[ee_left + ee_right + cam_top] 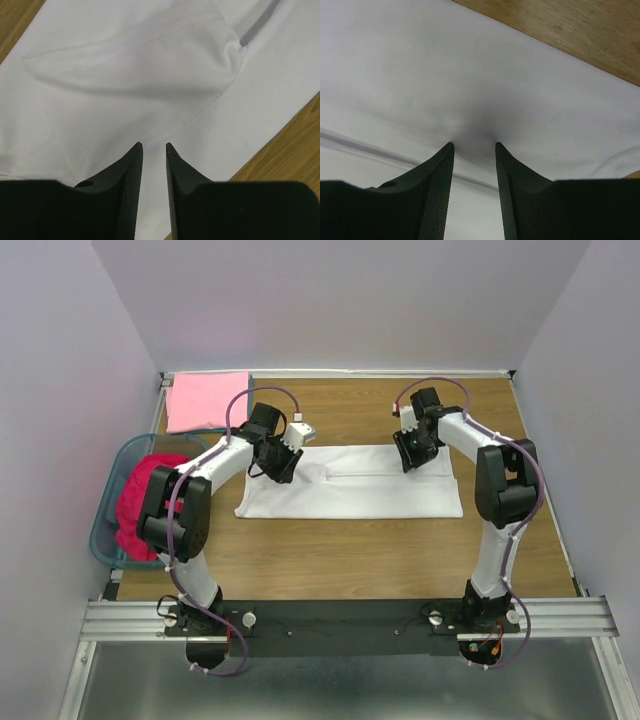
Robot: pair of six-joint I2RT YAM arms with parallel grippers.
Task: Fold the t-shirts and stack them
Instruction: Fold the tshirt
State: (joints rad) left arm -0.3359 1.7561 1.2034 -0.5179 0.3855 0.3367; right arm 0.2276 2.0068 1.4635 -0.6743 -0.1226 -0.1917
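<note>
A light brown wooden table (350,560) fills the middle of the overhead view. A thin white rim (380,372) borders its far edge at twelve o'clock. At nine o'clock, a translucent teal plastic basket (101,527) sits just beside the table's left edge. Plain pale lilac walls (350,300) enclose the scene at nine, twelve and three o'clock. At six o'clock, a black plate (340,615) lies across silver slotted rails (120,618), with a grey metal sheet (350,680) below.
</note>
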